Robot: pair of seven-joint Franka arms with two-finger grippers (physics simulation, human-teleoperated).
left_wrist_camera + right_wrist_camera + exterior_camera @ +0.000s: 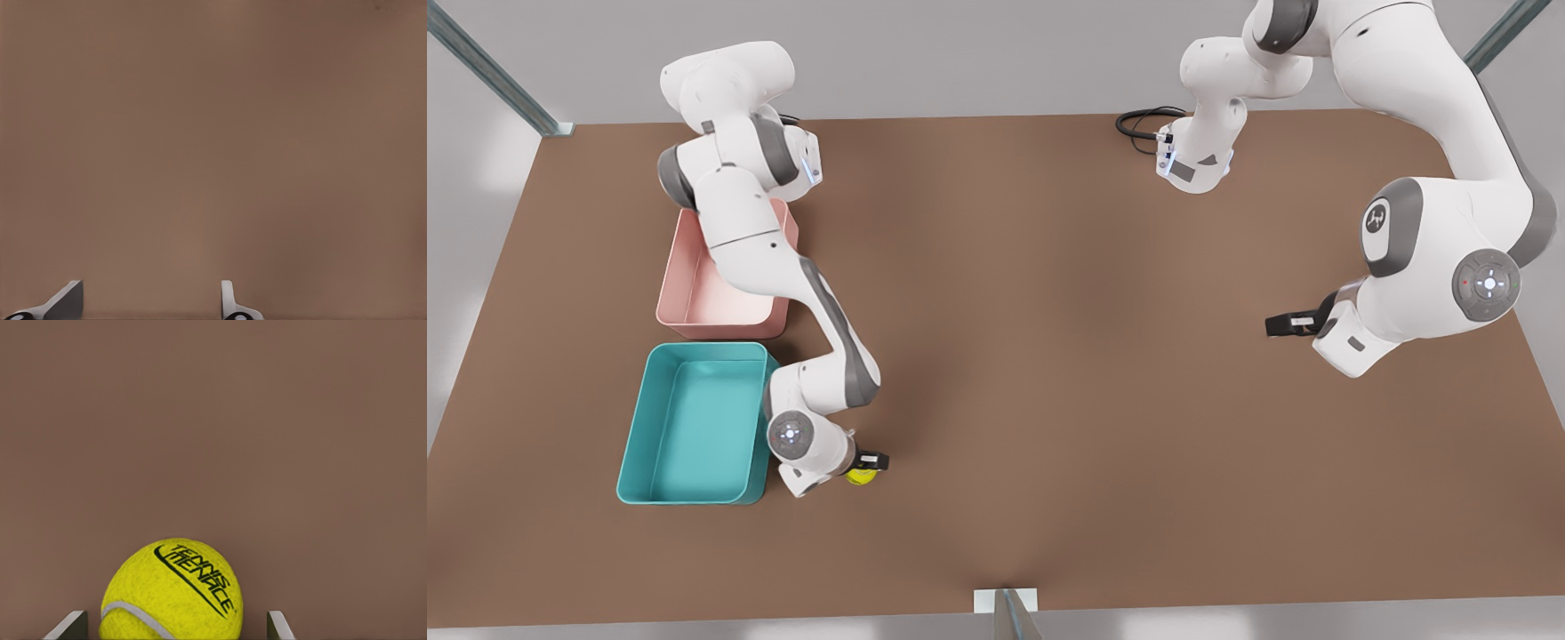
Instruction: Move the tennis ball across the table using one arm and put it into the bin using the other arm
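tennis ball [861, 477] on the table [1049, 356] between the right gripper [869, 461] fingers, apparently untouched, bin [694, 425] just beside at the front view's left, second tray [711, 293] behind it, left gripper [1279, 325] well apart, over bare table

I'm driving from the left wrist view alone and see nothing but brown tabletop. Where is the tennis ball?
Observer: The tennis ball lies on the table just beside the teal bin, at the front view's left, far from your left gripper.
Operator: Is the other arm near it?
Observer: Yes, the right gripper is at the ball, jaws open on either side with gaps showing.
Operator: Is that the only bin?
Observer: No, a pink tray stands next to the teal one.
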